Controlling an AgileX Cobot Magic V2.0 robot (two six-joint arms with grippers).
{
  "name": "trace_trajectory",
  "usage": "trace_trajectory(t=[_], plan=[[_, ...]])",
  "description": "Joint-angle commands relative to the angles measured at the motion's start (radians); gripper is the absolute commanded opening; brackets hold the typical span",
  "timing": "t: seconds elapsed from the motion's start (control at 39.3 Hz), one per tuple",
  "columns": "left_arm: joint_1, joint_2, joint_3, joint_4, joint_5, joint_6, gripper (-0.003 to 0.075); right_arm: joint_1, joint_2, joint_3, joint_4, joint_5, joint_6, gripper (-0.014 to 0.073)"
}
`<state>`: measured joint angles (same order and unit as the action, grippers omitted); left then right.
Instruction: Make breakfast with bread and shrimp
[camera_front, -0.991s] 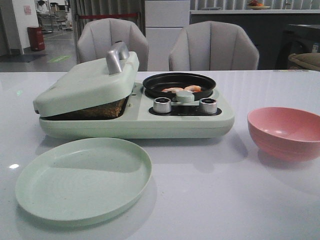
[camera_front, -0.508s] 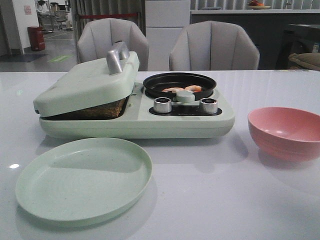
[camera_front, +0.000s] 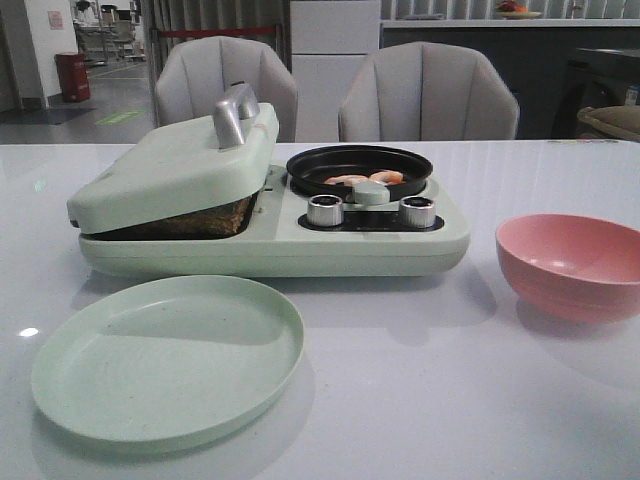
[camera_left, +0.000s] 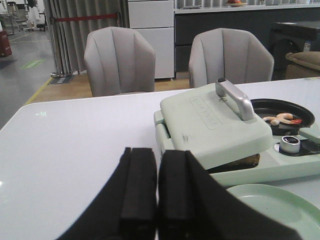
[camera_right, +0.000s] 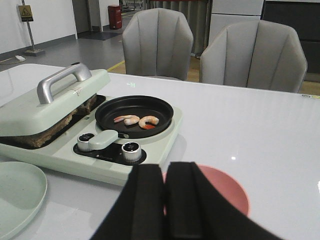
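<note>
Cooker: pale green, centre of the front view, on a white table.
Lid: closed at a tilt over the cooker's left half; silver handle on top.
Bread: dark browned edge visible in the gap under the lid; how many slices cannot be told.
Pan: black, round, seated in the cooker's right half, behind two silver knobs.
Shrimp: pink-orange curls lying in the pan, near its middle.
Plate: pale green, lower left of the front view, just in front of the cooker.
Bowl: pink, right edge of the front view, apart from the cooker.
Left gripper: fingers pressed together, holding nothing.
Right gripper: fingers pressed together, holding nothing; bowl partly hidden behind it.
</note>
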<state>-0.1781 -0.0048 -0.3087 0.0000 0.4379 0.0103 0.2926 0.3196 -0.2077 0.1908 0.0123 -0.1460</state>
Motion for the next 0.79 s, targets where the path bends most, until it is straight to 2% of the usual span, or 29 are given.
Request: trace_trajectory(t=[0.0, 0.33, 0.46, 0.64, 0.76], plan=[[-0.008, 0.005, -0.023, -0.01, -0.081, -0.004, 0.0114, 0.002, 0.004, -0.028, -0.005, -0.071, -0.004, 0.0148], [-0.005, 0.005, 0.02, 0.026, -0.095, -0.01, 0.0114, 0.002, 0.004, -0.028, -0.005, -0.071, -0.004, 0.0148], [0.034, 0.005, 0.083, 0.044, -0.171, -0.041, 0.0114, 0.002, 0.004, -0.028, -0.005, -0.071, -0.004, 0.0148], [0.159, 0.005, 0.195, 0.034, -0.304, -0.088, 0.0114, 0.002, 0.004, -0.028, -0.005, -0.071, -0.004, 0.0148], [0.169, 0.005, 0.266, 0.036, -0.383, -0.088, 0.0114, 0.002, 0.004, -0.028, -0.005, -0.071, -0.004, 0.0148]])
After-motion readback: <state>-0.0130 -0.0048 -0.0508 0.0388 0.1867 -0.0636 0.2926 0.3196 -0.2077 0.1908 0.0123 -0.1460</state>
